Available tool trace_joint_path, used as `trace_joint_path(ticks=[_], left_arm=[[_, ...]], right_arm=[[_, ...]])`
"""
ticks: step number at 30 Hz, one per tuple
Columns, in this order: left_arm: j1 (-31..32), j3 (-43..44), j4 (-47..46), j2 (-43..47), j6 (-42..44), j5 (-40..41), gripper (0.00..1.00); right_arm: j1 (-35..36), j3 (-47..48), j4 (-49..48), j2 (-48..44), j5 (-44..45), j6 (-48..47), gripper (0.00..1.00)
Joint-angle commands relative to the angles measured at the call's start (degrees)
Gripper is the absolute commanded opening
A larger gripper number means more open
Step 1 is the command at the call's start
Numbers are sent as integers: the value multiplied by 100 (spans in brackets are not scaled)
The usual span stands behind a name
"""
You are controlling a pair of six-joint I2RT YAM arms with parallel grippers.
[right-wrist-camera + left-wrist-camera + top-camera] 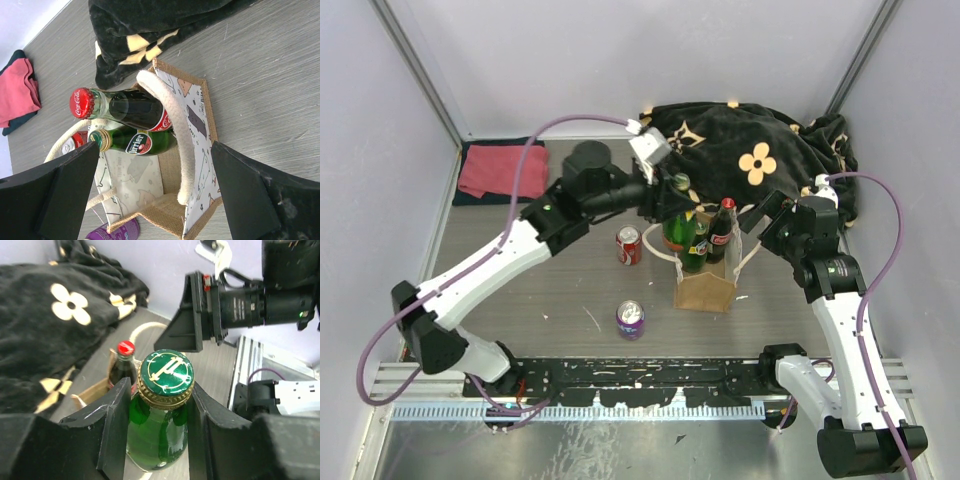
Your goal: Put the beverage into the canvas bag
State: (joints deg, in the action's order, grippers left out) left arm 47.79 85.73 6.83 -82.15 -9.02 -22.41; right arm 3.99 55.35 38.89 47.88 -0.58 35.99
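The canvas bag [705,288] stands upright mid-table with a Coca-Cola bottle [723,228] and a green Perrier bottle [696,246] in it. My left gripper [665,205] is shut on the neck of another green bottle [675,228], held upright at the bag's far left edge. In the left wrist view the fingers clamp it just under its green cap [165,371], and grey table shows under its base. My right gripper [760,225] is open and empty, right of the bag. In the right wrist view its fingers [65,185] frame the bag [200,115] and a cream handle [172,127].
A red can [629,245] stands left of the bag and a purple can [630,319] nearer the arms. The black flower-patterned blanket [760,150] is heaped at the back right. A pink cloth [490,170] lies at the back left.
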Motion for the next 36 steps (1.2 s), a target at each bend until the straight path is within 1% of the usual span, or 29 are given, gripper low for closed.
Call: trace_joint_path(ticks=[1,6,12,18,30,36], left_arm=[[402,397,-725,-330,119,63,0],[779,698,-854,-805,261,166,0],[939,865,-1003,-1285,289,244,0],[1016,839,-1129,-1605,374,310,0],[1013,1642,-1140,-2311,297,413,0],[1014,1632,-1170,-2360,246,415,0]], right_arm=[[-15,162,-172,-90,-4,-13,100],[-19,121,-172,-163,5,-21,100],[-22,130,-105,-212,29,-137,100],[-20,123,-73,-261,58,-244,100],[-18,37,-179,-165,66,-395,100],[-20,-55,-232,-213,119,-407,100]])
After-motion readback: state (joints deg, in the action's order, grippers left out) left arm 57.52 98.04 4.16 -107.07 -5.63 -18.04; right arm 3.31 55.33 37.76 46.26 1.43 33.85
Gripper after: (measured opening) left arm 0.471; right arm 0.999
